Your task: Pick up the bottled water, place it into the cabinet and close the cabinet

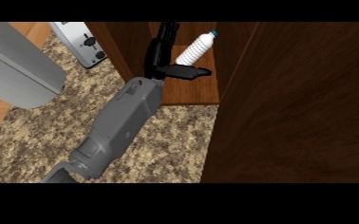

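Looming door (294,104) (open) beside bottled water (196,48)

Big grey thing (28,66) top-left is cut off by the edge, I can't ID it. The cabinet door (280,104) hides the desk (42,137) on my right.

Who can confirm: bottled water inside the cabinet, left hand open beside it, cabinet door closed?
Door is wrong: the head view shows the cabinet door open, swung out at right. Rest holds: bottled water inside the cabinet, left hand open beside it.
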